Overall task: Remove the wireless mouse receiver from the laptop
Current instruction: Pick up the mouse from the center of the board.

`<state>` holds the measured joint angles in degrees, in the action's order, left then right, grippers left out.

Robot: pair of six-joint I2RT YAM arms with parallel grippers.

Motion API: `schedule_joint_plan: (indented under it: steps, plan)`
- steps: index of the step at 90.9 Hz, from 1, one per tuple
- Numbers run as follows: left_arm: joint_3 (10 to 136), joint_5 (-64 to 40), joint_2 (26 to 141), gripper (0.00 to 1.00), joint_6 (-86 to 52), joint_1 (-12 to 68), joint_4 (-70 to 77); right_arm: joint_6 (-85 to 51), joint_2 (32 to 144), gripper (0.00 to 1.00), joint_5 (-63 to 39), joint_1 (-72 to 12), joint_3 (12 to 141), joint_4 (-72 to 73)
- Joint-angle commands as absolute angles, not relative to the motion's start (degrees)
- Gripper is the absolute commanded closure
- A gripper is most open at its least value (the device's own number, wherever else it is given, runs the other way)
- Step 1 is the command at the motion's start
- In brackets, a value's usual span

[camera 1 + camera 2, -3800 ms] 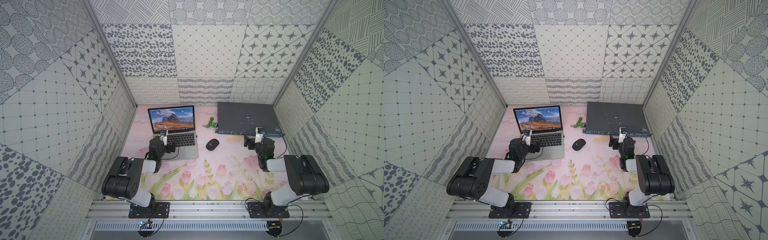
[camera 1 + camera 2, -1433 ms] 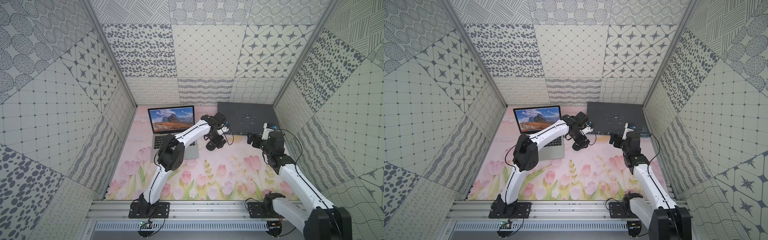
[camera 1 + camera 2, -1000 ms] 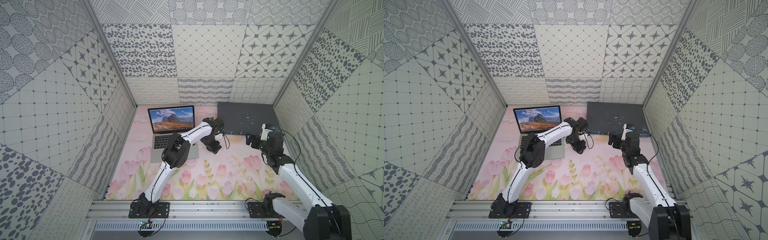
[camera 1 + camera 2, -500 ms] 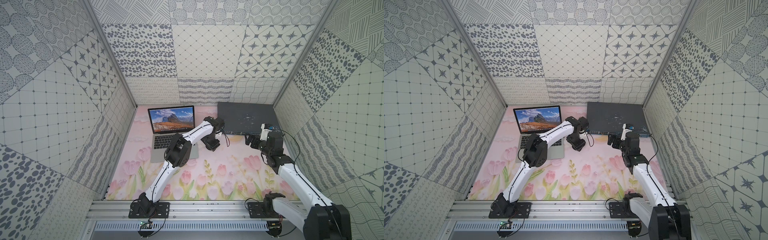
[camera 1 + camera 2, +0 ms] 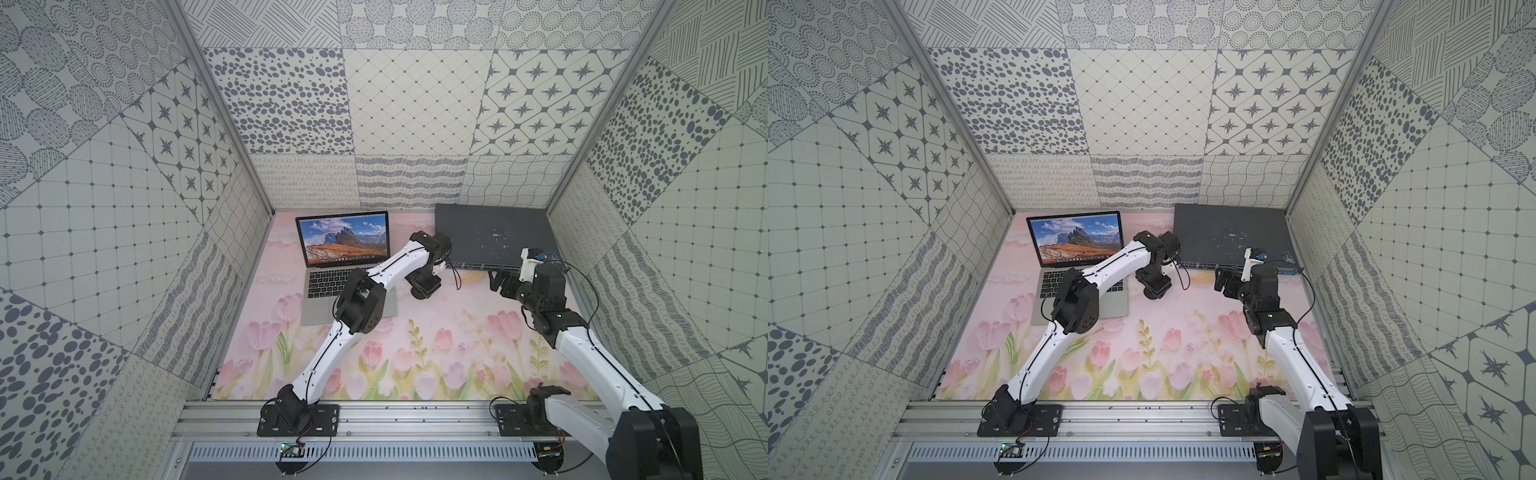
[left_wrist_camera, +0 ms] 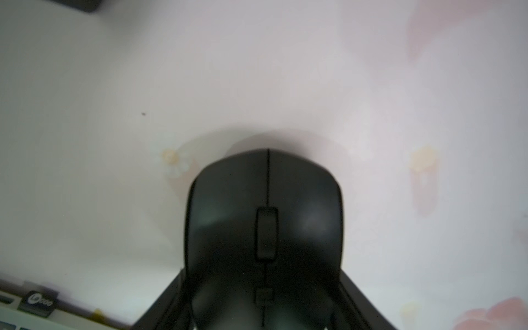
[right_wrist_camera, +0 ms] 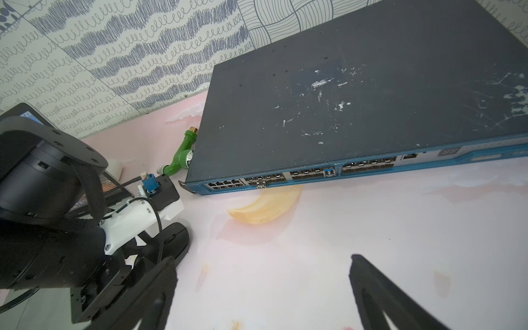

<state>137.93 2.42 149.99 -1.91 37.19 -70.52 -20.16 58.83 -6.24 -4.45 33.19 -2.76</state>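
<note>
Left tool [image 5: 1156, 288] — just beside laptop [image 5: 1077, 241]

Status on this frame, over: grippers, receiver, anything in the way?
Left gripper astride the mouse, grip unclear; right gripper open, empty, near the network switch. Receiver plugged into the laptop edge, untouched. Mouse lies close beside it.

Booth walls [image 5: 407, 104]: white panels with mixed grey-blue prints, dots, stars, grids, squiggles. Metal corner posts [image 5: 218, 108]. Surface [image 5: 457, 332] covered by a pink tulip mat. Aluminium rail [image 5: 415, 419] along the front edge. Light soft, even.
</note>
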Motion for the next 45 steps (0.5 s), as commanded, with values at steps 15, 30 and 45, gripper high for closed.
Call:
schedule_joint_plan:
  steps: [15,30,45]
  plan:
    - [131.36,-2.55,142.57,0.54,-4.35,37.79,-60.44,-20.71,58.18,0.03,-7.98,-4.48,33.05,-1.06]
    - [103.41,-15.03,114.67,0.54,-9.91,36.36,-33.31,-22.47,55.4,0.03,-17.03,-4.48,34.45,-1.22]
    - [68.85,-35.47,87.65,0.49,-25.88,30.2,8.87,-29.64,50.49,0.03,-31.77,-4.57,33.9,6.64]
